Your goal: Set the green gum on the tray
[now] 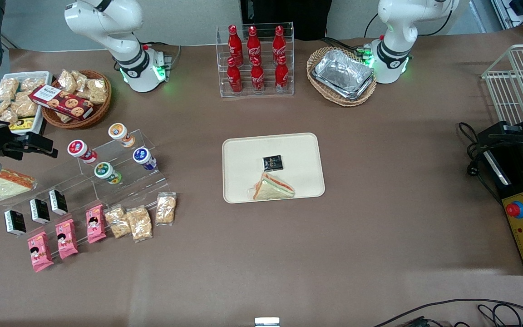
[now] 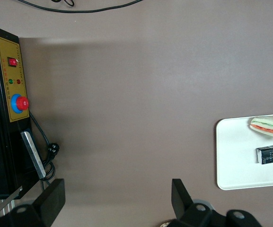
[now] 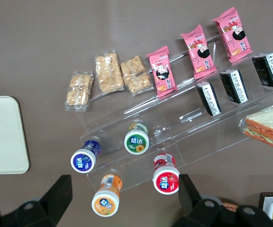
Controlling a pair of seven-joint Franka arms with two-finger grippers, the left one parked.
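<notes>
Green gum (image 3: 136, 141) sits untouched below wide-open, empty hand (image 3: 124, 198).

1. Four small round gum canisters on the clear plastic step shelf (image 1: 107, 181): one with a green lid (image 1: 105, 171), one with a red lid (image 1: 78, 149), one with a blue lid (image 1: 142, 156), one with an orange lid (image 1: 119, 132).
2. Six red cola bottles (image 1: 254, 59) in a clear rack.
3. Three pink snack packets (image 1: 66, 239).
4. Three small black boxes (image 1: 39, 211).
5. Three clear bags of crunchy brown snacks (image 1: 141, 221) in a row on the bench.
6. Two wrapped triangle sandwiches: one on the flat beige tray (image 1: 243, 181), one (image 1: 7, 184) beside the step shelf.
7. One small black packet (image 1: 273, 162) on the beige tray.
8. Two round wicker baskets (image 1: 341, 97).
9. One black gripper (image 1: 39, 144) on the right arm, above the working arm's end of the bench, fingers apart.
</notes>
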